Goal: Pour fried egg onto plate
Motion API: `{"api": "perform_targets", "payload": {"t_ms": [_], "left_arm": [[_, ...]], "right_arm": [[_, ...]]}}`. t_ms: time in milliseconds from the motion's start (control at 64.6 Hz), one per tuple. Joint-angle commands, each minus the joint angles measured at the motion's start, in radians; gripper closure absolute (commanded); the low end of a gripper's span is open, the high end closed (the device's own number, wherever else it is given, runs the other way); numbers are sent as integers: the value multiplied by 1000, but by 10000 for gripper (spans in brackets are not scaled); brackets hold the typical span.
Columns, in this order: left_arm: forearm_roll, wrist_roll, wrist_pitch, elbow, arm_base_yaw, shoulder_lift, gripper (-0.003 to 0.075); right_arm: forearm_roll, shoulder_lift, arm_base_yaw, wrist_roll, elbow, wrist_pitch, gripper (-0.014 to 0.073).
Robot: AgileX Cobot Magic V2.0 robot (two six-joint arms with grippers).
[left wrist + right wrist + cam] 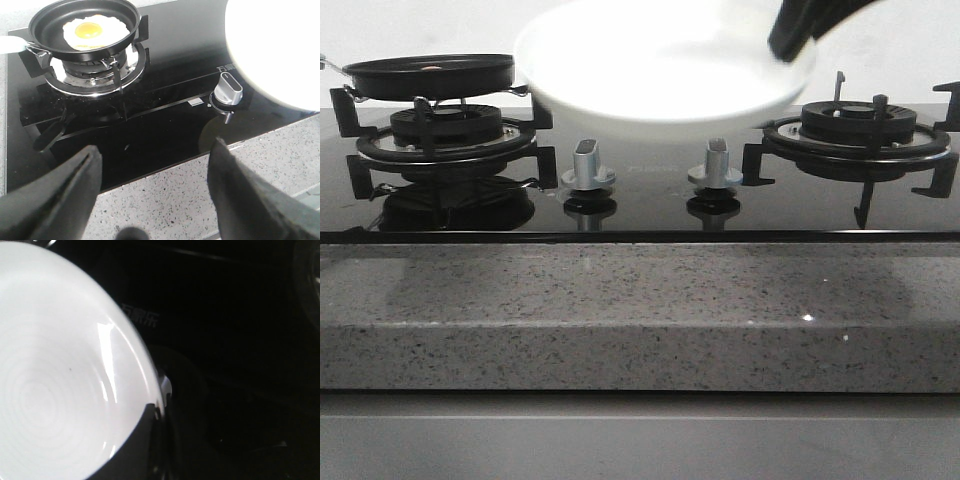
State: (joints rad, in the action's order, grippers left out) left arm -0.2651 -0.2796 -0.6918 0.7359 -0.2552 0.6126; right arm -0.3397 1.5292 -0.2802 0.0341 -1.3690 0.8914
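Note:
The fried egg (pixel 91 31) lies in a black frying pan (pixel 84 27) on the left burner; the front view shows the pan (pixel 428 76) edge-on, the egg barely visible. The white plate (pixel 660 70) is held in the air above the stove's middle, tilted toward the camera. My right gripper (pixel 790 40) is shut on the plate's right rim; in the right wrist view one finger lies over the plate (pixel 55 385). The plate's edge also shows in the left wrist view (pixel 270 45). My left gripper (pixel 155 175) is open and empty above the counter's front edge, not seen in the front view.
A black glass hob (pixel 640 205) carries two burners with black grates, left (pixel 445 140) and right (pixel 860 130), and two silver knobs (pixel 588 165) (pixel 716 162). A speckled grey stone counter (pixel 640 310) runs along the front.

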Motion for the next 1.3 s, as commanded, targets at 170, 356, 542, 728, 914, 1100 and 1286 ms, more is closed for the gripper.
{"api": "perform_targets", "payload": {"t_ms": [170,356,542,728,914,1100,1286], "left_arm": [[-11,1,69,-18,-9,7,260],[-11,1,73,-20,-9,7,260],[-11,1,73,-20,-9,7,260],[-11,1,95,-20,-9,7,245],[-9,18,146,-20,-9,7,122],[108,235,72,73,42,74,120],[113,243,-85,229,160,237,120]], "right_arm": [[-27,-14,-19,13,42,-136,662],[-27,20,-19,13,42,-157,662],[-27,30,-19,13,42,-155,662],[-27,30,-19,13,42,-154,662],[-27,30,-19,13,42,-153,662],[-27,30,-19,13,42,-153,662],[-27,30,-18,13,42,-153,662]]}}
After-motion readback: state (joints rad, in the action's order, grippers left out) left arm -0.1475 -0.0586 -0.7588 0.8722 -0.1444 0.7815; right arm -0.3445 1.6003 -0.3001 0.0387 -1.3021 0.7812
